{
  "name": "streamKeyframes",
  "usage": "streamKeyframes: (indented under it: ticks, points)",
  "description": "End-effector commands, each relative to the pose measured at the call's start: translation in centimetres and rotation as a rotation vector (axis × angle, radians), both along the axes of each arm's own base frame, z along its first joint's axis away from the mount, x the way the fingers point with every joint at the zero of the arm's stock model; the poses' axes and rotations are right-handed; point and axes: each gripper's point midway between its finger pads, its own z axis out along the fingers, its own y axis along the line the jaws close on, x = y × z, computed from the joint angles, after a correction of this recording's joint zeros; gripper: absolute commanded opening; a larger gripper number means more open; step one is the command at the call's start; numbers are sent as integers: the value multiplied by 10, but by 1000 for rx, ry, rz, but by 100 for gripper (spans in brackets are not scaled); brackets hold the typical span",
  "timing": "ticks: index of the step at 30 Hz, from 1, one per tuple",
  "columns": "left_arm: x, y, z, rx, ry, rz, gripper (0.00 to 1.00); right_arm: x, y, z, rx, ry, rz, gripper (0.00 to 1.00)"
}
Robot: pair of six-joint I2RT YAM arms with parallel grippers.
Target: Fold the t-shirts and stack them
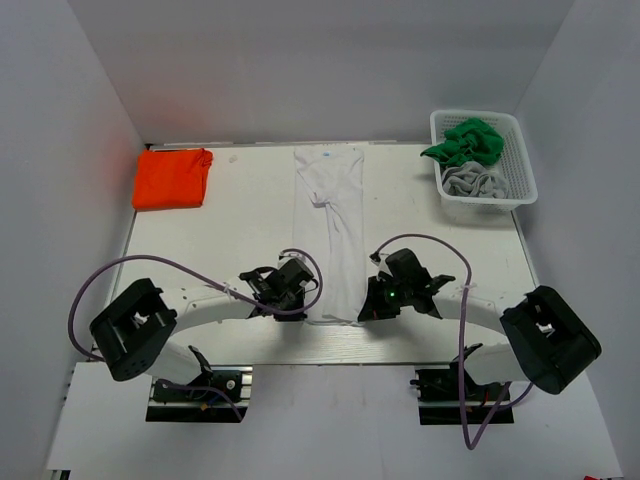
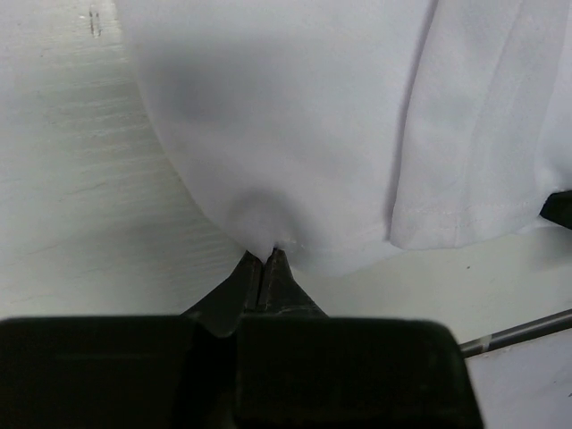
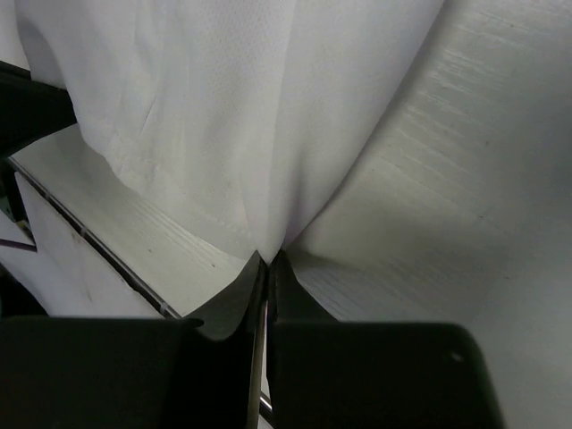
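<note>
**Top view.** You see a white cloth t-shirt (image 1: 333, 225) laid flat down the middle of the white counter (image 1: 220, 250). It is folded into a narrow strip that runs from far to near. The left hand (image 1: 312, 306) sits at the strip's near left corner and the right hand (image 1: 364, 312) at its near right corner. A folded bright orange t-shirt (image 1: 172, 178) lies at the far left. At the far right, a white plastic mesh basket (image 1: 524, 170) holds a crumpled green t-shirt (image 1: 463, 140) and, nearer to you, a crumpled grey t-shirt (image 1: 473, 182).

**Left wrist view.** The left hand (image 2: 265, 255) has its fingers pressed together on a small pucker at the edge of the white cloth t-shirt (image 2: 313, 116). The cloth rests on the counter (image 2: 80, 197), and a hemmed fold shows to the right.

**Right wrist view.** The right hand (image 3: 266, 257) is clamped on a gathered corner of the white cloth t-shirt (image 3: 223, 107). The cloth rises in creases from the fingertips. Bare counter (image 3: 447, 179) shows to the right.
</note>
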Motion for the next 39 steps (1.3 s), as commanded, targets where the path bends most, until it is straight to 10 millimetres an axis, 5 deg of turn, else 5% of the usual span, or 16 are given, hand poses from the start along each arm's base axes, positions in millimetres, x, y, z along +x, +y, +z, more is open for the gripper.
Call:
streamKeyframes:
  ticks: [1, 5, 10, 18, 20, 21, 28, 29, 31, 32, 35, 39]
  points:
    - [-4, 2, -8, 30, 26, -26, 0, 14, 3, 16, -15, -69, -13, 0]
    - [12, -2, 11, 12, -56, -10, 0, 34, 11, 37, 21, -166, -35, 0]
    - [54, -11, 60, 4, -220, 77, 0, 67, 14, 66, 23, -299, -108, 0]
    - [124, 3, 103, 65, -348, 253, 0, 154, 20, 118, -41, -540, -281, 0]
    - [144, 9, 105, 71, -359, 288, 0, 168, 20, 118, -56, -550, -309, 0]
    - [156, 2, 116, 36, -380, 294, 0, 184, 20, 136, -53, -598, -343, 0]
    - [224, -6, 134, 20, -448, 290, 0, 239, 26, 148, -85, -661, -376, 0]
    - [231, -13, 141, 2, -464, 280, 0, 247, 25, 135, -99, -641, -373, 0]
    - [244, -12, 131, 15, -446, 281, 0, 260, 28, 146, -80, -650, -377, 0]
    - [255, -10, 137, 15, -461, 289, 0, 265, 27, 131, -103, -626, -376, 0]
    - [273, -6, 134, 17, -451, 298, 0, 281, 30, 133, -90, -623, -383, 0]
    - [292, 1, 112, 40, -419, 322, 0, 302, 33, 114, -93, -587, -376, 0]
